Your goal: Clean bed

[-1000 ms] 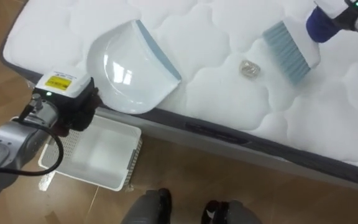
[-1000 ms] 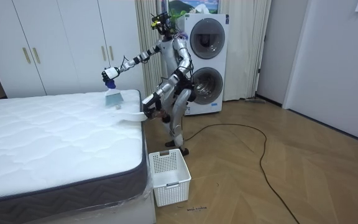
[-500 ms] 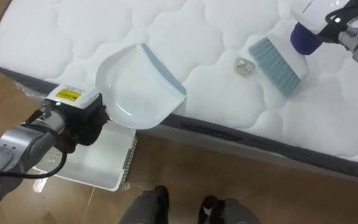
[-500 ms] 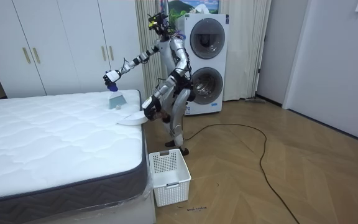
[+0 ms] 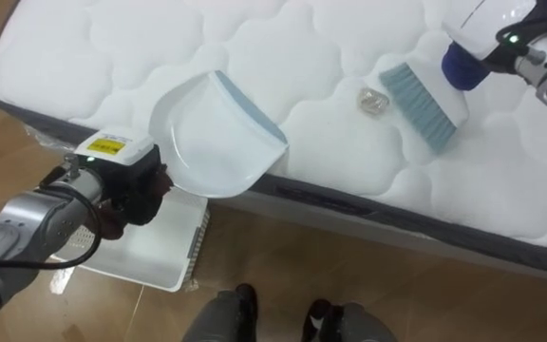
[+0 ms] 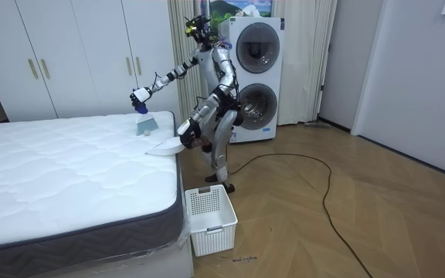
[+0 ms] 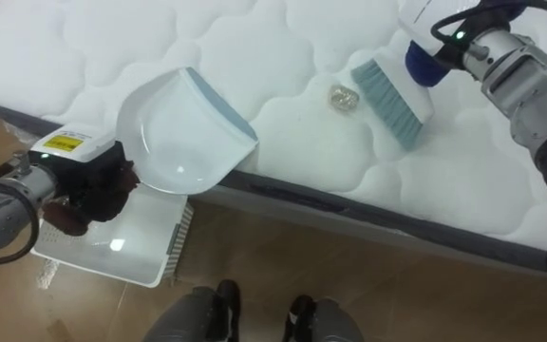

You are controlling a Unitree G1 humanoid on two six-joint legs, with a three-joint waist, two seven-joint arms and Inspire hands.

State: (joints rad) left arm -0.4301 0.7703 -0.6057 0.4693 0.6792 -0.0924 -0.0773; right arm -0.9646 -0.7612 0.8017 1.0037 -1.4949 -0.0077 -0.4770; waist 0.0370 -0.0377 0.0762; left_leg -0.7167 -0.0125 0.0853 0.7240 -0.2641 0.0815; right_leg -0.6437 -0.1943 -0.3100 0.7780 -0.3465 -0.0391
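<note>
A white dustpan (image 5: 207, 138) with a blue-grey lip rests tilted over the mattress (image 5: 349, 161) edge, mouth facing the bed. My left hand (image 5: 131, 185) is shut on its handle, off the bed's side. A small crumpled silvery wad (image 5: 375, 100) lies on the quilted top. Just to its right the light-blue bristles of a brush (image 5: 424, 95) touch the mattress. My right hand (image 7: 487, 47) is shut on the brush's dark blue handle. In the room view I stand bent at the bed's corner, brush (image 6: 141, 123) and dustpan (image 6: 163, 148) over the mattress (image 6: 60, 177).
A white slatted basket (image 5: 145, 242) stands on the wooden floor beside the bed, below my left hand, also basket (image 6: 211, 218). Stacked washing machines (image 6: 255, 73) and white wardrobes (image 6: 76, 58) are behind me.
Over the last second the brush came down and left, closing on the wad. The dustpan tilted slightly at the bed's edge. The head camera shifted. Little moved in the last half second.
</note>
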